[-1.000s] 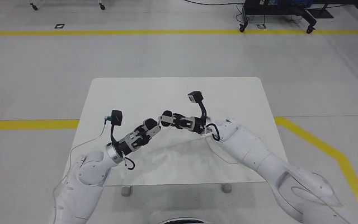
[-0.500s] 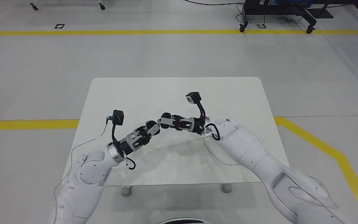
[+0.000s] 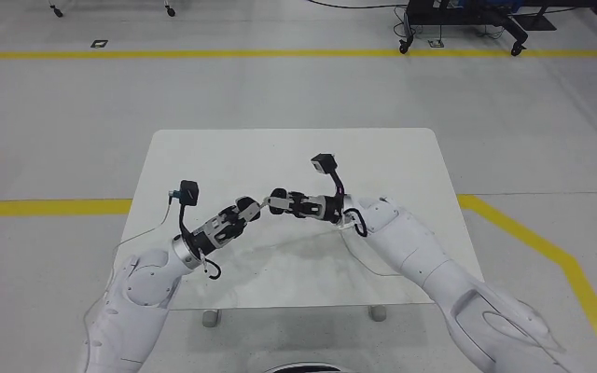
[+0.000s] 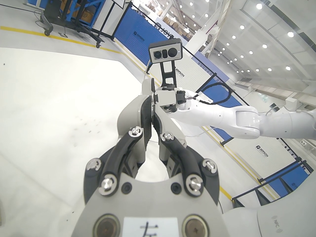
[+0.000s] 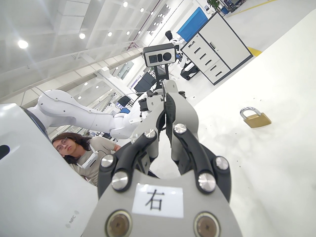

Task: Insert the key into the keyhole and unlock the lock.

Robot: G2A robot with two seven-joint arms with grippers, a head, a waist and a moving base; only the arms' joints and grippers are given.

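A brass padlock (image 5: 255, 119) with a silver shackle lies flat on the white table (image 3: 373, 158), off to one side of my right gripper (image 5: 165, 92). Both arms meet above the middle of the table. My left gripper (image 3: 250, 205) and right gripper (image 3: 275, 199) point at each other, tips almost touching. The left gripper (image 4: 152, 104) has its ribbed pads pressed together, shut. The right one is shut too. I cannot make out a key between either pair of pads.
The table's far half (image 3: 289, 149) and its right side (image 3: 410, 186) are bare white surface. Small dark specks dot the tabletop (image 5: 237, 159) near the padlock. The front edge (image 3: 308, 306) runs below the arms.
My left arm has drawn back a little toward its own side, leaving a small gap to the right gripper. The right gripper has hardly moved.
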